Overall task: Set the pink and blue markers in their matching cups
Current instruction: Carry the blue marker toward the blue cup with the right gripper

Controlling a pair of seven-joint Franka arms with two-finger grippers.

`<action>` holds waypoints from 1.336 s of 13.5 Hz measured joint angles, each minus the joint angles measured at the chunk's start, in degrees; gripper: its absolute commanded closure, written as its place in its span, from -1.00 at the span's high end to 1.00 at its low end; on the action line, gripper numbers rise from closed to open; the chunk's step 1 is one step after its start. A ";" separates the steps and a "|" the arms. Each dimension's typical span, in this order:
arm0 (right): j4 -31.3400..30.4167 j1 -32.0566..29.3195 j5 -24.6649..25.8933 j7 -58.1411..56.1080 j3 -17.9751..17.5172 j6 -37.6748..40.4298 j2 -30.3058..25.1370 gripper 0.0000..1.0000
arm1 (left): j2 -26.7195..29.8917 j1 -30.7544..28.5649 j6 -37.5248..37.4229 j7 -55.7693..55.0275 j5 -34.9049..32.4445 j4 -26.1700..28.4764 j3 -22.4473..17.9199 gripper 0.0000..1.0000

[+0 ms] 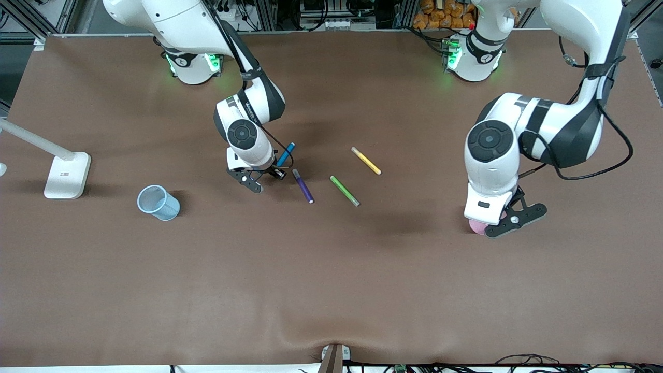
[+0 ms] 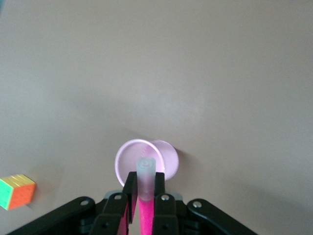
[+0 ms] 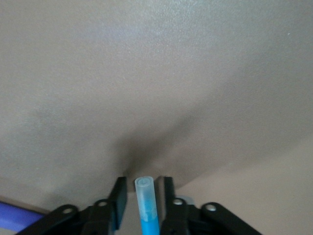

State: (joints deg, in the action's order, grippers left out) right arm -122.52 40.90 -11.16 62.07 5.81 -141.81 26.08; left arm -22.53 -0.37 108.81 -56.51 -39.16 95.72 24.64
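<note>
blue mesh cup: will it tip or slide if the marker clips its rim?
Likely tips: the blue mesh cup is tall, narrow and stands alone toward the right arm's end. Probably light, since the walls look like thin mesh. If knocked over, its round body could roll.

The left tool (image 1: pixel 510 217), holding one marker (image 2: pixel 145 196), is over the cup (image 2: pixel 146 159) at the left arm's end of the table (image 1: pixel 331 269). The second cup (image 1: pixel 158 202) stands toward the right arm's end.

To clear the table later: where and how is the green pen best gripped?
Mid-barrel of the green pen, from straight above, closing across its slanted axis: it lies flat, apart from the purple pen and yellow pen. The right claw is at the blue marker; the left claw holds the pink marker over the pink cup.
</note>
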 measured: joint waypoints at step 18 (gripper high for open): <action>21.72 -6.85 18.82 -10.96 11.53 30.99 -7.26 -1.00 | -5.44 -1.35 -1.17 -28.79 -18.44 2.97 -0.19 -1.00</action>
State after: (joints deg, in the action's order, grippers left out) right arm -100.80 34.05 7.66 51.11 17.35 -110.81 18.82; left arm -27.96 -1.72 107.64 -85.30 -57.60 98.70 24.45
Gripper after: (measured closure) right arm 0.833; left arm 0.828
